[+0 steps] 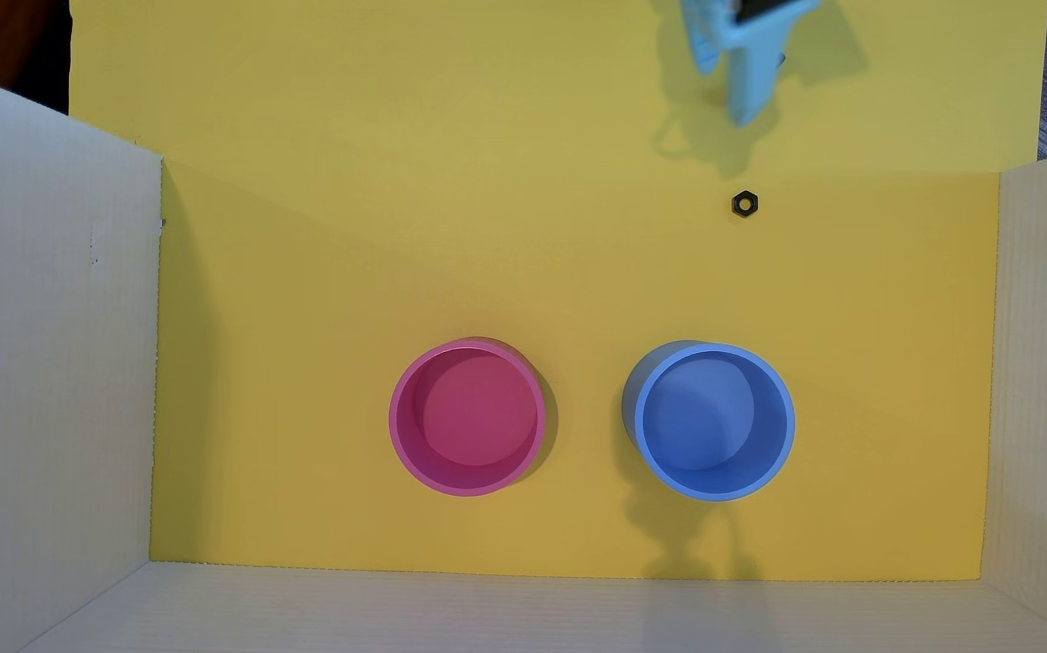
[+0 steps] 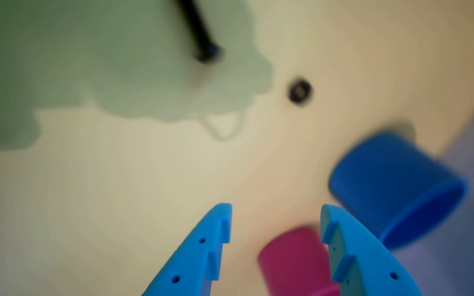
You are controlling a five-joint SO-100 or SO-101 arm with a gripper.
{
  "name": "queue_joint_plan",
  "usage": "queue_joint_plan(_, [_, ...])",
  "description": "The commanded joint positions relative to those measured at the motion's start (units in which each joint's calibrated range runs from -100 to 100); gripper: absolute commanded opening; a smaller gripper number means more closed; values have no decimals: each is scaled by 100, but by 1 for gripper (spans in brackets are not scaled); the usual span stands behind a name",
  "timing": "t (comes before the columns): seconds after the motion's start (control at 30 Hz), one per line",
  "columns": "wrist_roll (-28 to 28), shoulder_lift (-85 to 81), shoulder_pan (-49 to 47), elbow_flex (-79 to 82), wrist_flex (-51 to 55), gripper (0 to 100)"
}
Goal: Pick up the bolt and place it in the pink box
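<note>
The bolt (image 2: 199, 31) shows only in the wrist view, blurred, at the top left of centre, lying in the arm's shadow on the yellow floor; in the overhead view it is hidden or out of frame. The pink box (image 1: 403, 433) stands empty at the lower centre, and it also shows in the wrist view (image 2: 292, 259) between the fingertips. My light-blue gripper (image 1: 725, 94) hangs at the top right of the overhead view. In the wrist view it (image 2: 276, 211) is open and empty, well apart from the bolt.
A black hex nut (image 1: 744, 204) lies below the gripper, also in the wrist view (image 2: 300, 91). A blue cup (image 1: 649, 433) stands right of the pink one, also in the wrist view (image 2: 397, 185). White cardboard walls (image 1: 49, 351) enclose the yellow floor (image 1: 382, 251) on the left, right and bottom.
</note>
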Motion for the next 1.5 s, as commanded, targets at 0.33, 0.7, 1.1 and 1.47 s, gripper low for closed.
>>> queue_joint_plan(0.33, [99,1506,-791,-378,4,16])
queue_joint_plan(0.7, [-11,2255,-806,-496,-716,16])
queue_joint_plan(1.1, [-172,2970,-1085,-279,-1317,16])
queue_joint_plan(1.47, [-318,3046,-1078,-53,-1497,16])
